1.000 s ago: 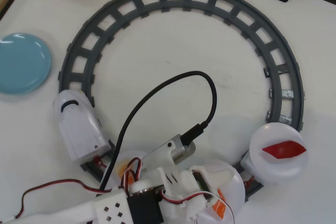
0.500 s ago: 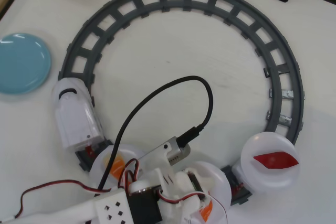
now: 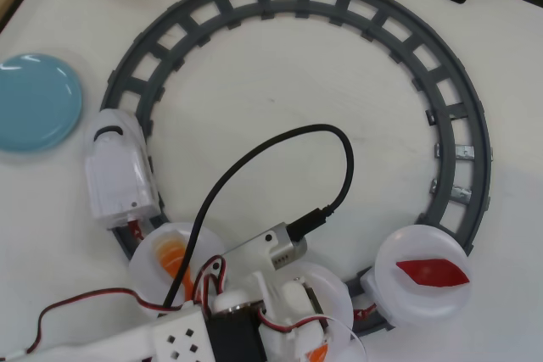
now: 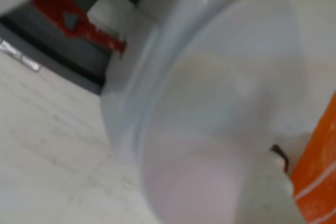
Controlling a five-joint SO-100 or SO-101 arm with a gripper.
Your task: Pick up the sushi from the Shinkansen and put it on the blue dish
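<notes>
You see the orange, white-striped salmon sushi [image 4: 317, 182] on the round white plastic plate [image 4: 210, 103]; the gripper's state you cannot tell.

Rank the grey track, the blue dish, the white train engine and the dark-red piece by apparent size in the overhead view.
1. grey track
2. blue dish, though cut by the frame edge
3. white train engine, close to the dish
4. dark-red piece
</notes>
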